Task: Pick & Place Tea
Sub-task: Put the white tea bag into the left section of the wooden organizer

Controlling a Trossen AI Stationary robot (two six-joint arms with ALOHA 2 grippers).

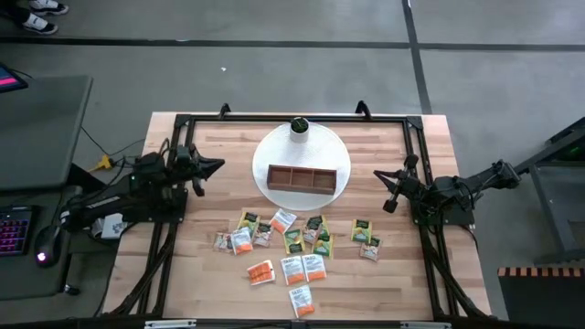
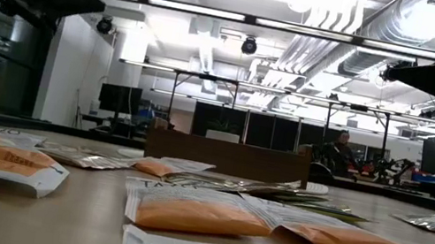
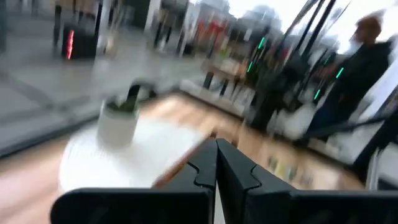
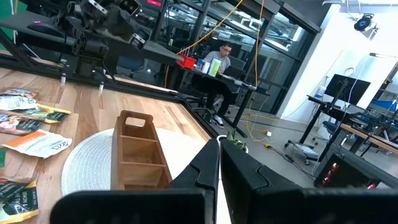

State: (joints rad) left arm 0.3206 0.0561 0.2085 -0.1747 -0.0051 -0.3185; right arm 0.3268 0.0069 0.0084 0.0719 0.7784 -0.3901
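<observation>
Several tea sachets, green, orange and white, lie flat and scattered on the wooden table's near half; the low view shows orange ones close up. My left gripper hovers shut at the table's left side, pointing level toward the brown tray. My right gripper hovers shut at the right side, pointing toward the same tray. Neither touches anything. In each wrist view the fingers meet at the tips: left gripper, right gripper.
The three-compartment wooden tray sits on a round white mat at the table's far middle. A small white cylinder with a dark green top stands at the mat's far edge. A black frame borders the table. A person sits beyond the table.
</observation>
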